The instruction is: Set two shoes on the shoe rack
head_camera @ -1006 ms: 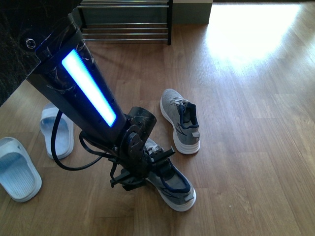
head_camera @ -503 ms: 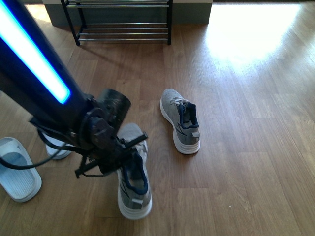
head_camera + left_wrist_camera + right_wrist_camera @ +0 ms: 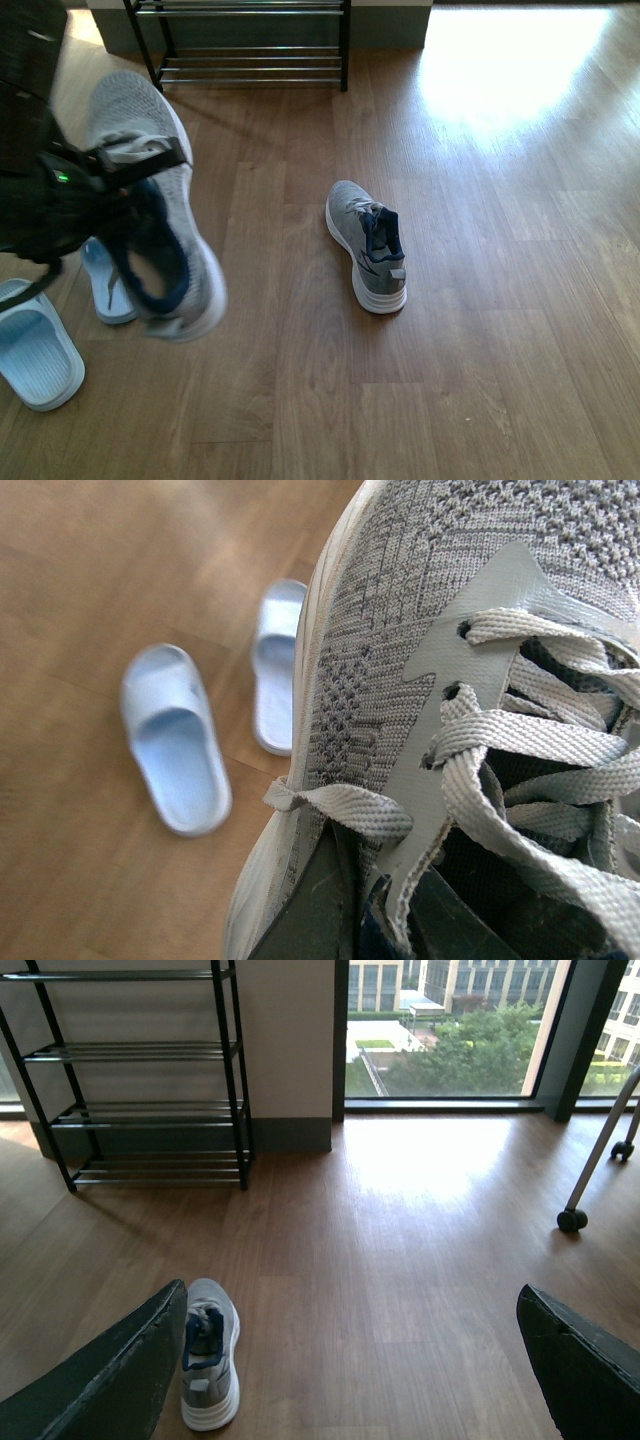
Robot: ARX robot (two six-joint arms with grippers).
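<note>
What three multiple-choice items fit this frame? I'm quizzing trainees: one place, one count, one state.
1. The sneaker on the floor lies: A on the rack; B right of the lifted sneaker; C under a slipper.
2. How many pale blue slippers: A one; B two; C four.
3. The right gripper is: A open, empty; B shut on a lace; C holding a slipper.
B: on bare wood, short of the shoe rack. B: both lie near the left gripper. A: fingers wide apart.

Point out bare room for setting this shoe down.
Every tier of the shoe rack is bare, between its black posts. The floor between rack and the lying shoe is free too. Crowded: the slippers beside the lifted shoe.
</note>
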